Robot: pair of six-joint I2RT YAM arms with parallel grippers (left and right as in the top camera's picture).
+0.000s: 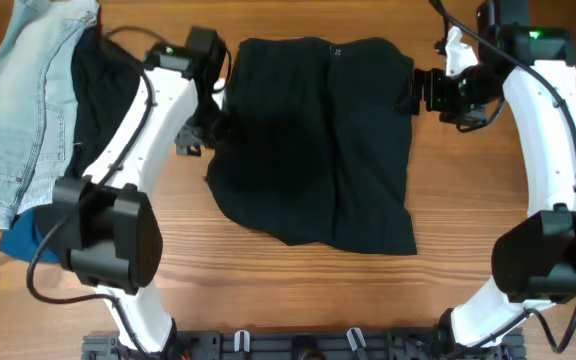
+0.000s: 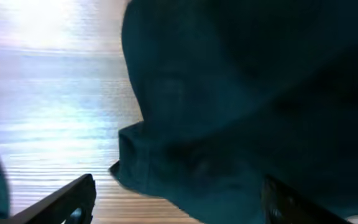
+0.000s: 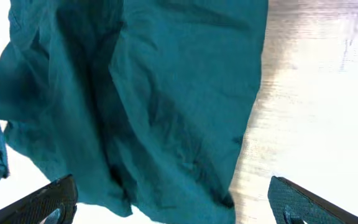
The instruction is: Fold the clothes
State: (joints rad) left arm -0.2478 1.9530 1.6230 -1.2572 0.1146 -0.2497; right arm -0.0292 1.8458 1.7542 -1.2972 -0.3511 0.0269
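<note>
1. On the table [image 1: 298, 290], the largest thing is the black garment [image 1: 313, 140]. It is spread roughly flat in the middle, with its waistband toward the far edge. It shows wrinkles and an uneven near hem but no fold.
2. To its left lies a pile: pale jeans [image 1: 18, 100], a dark piece [image 1: 93, 90] beside them, and a blue item [image 1: 23, 240] at the near end. None looks neatly folded, so I judge the task barely begun, with every piece left to do.
3. The left hand [image 1: 203, 128] sits at the garment's left edge. Its fingers [image 2: 67, 199] are spread wide with cloth lying ahead of them, and nothing is pinched.
4. The right hand [image 1: 414, 95] is at the garment's upper right edge. Its fingers [image 3: 42, 202] are likewise spread and grip nothing.
</note>
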